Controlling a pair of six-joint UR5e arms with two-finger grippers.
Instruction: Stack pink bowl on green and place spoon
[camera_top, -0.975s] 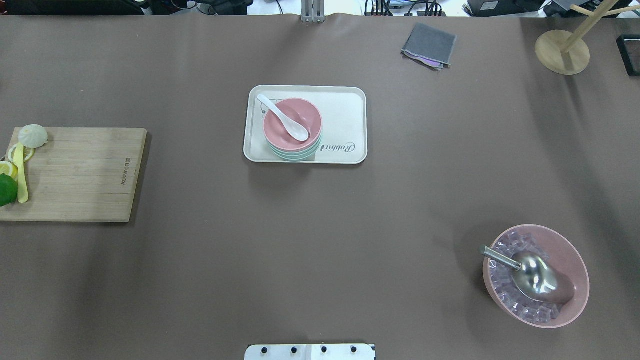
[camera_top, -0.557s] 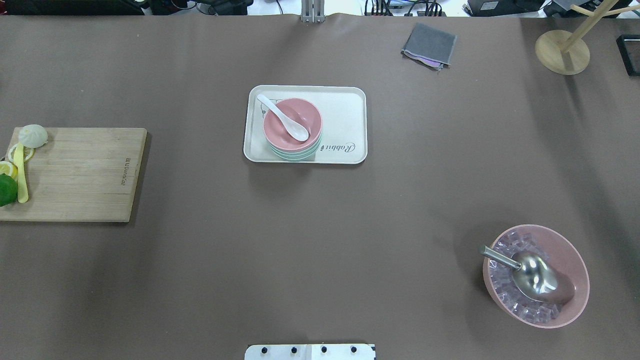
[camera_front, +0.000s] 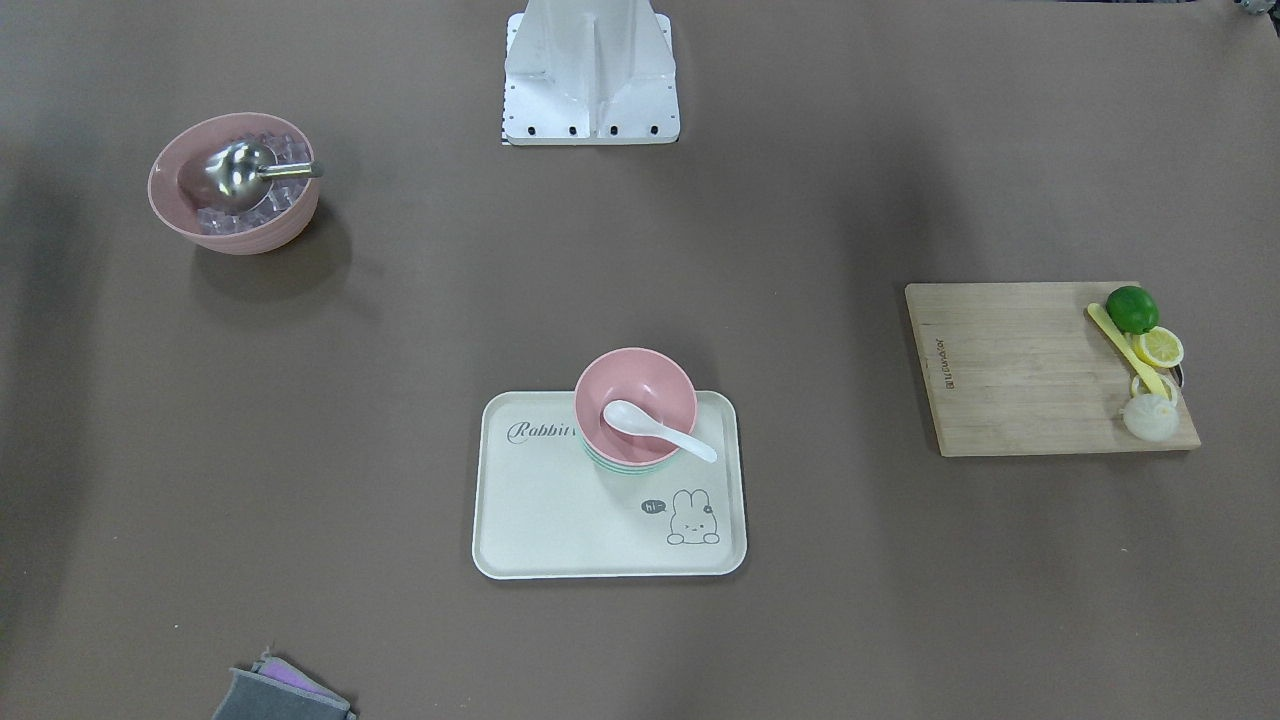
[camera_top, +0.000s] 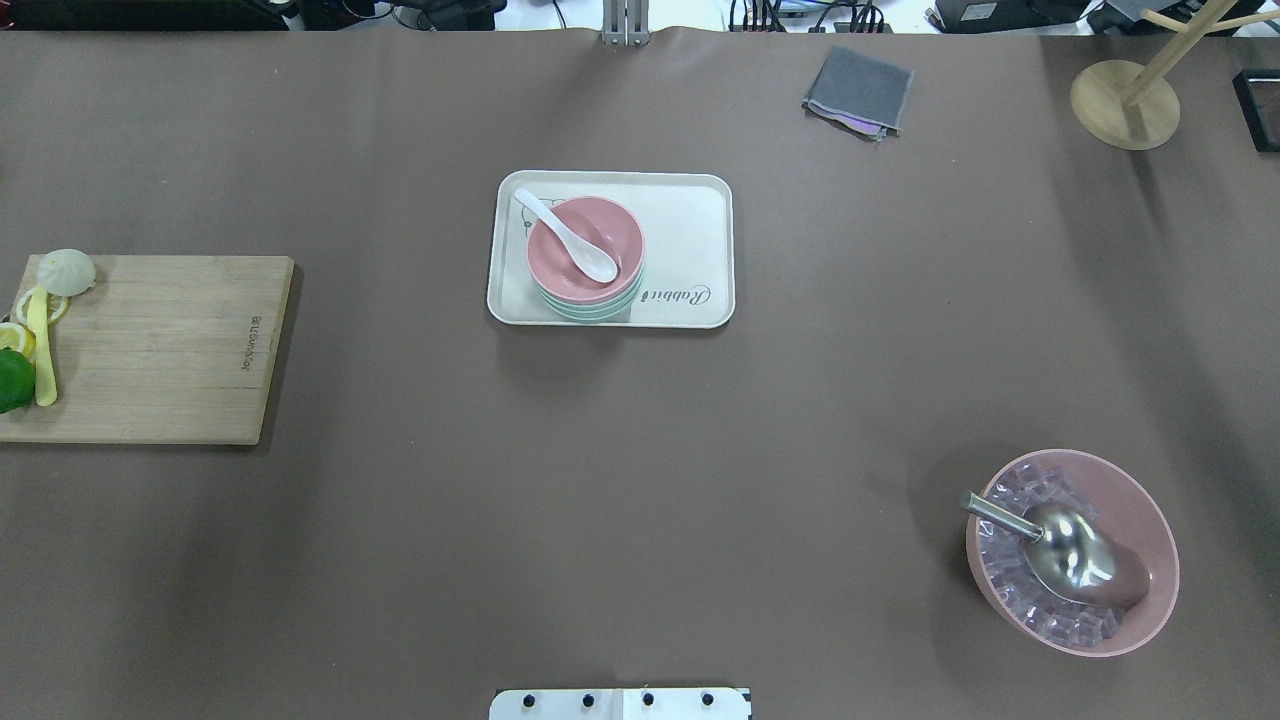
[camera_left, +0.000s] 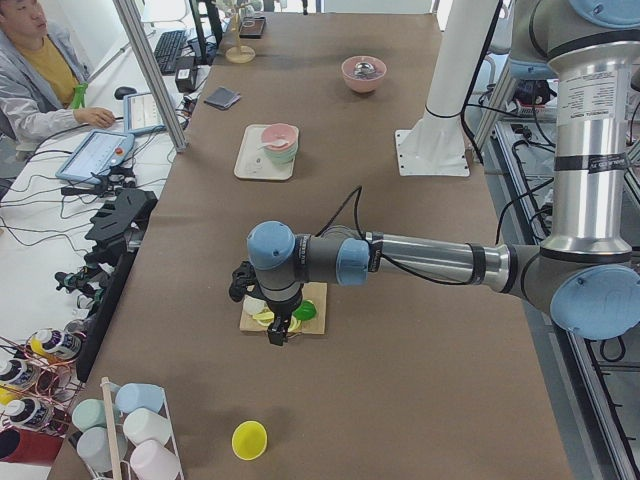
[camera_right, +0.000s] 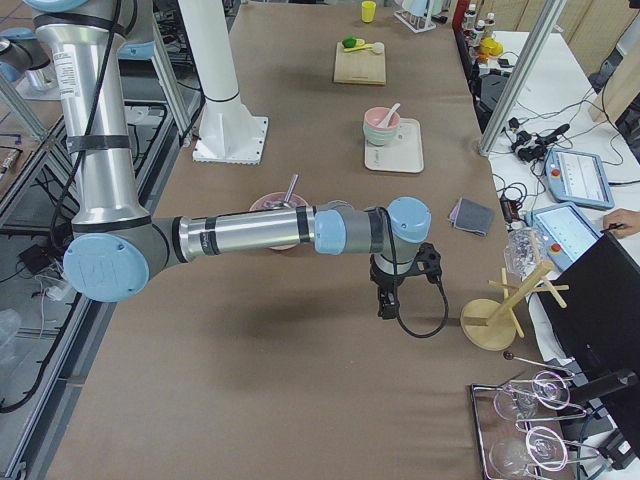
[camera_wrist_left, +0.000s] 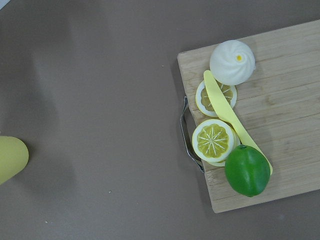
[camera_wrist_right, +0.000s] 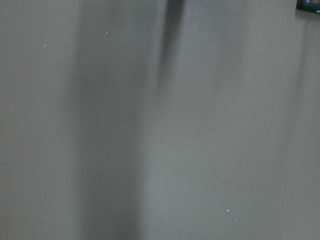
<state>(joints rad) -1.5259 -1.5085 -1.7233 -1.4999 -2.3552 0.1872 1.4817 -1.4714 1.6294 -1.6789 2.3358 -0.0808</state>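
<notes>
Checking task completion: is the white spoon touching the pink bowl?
Touching. The overhead exterior view shows the white spoon lying inside the pink bowl, its handle resting across the rim.

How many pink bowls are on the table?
2. A small pink bowl, white spoon inside, sits on the green bowl on the cream tray; a large pink bowl holding ice cubes and a metal scoop stands on the robot's right.

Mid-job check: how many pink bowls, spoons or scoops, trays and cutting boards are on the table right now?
Pink bowls: 2 (small pink bowl stacked on the tray, large pink bowl holding ice cubes)
Spoons or scoops: 2 (white ceramic spoon, metal scoop)
Trays: 1 (cream rectangular tray)
Cutting boards: 1 (wooden cutting board)
Total: 6
</notes>
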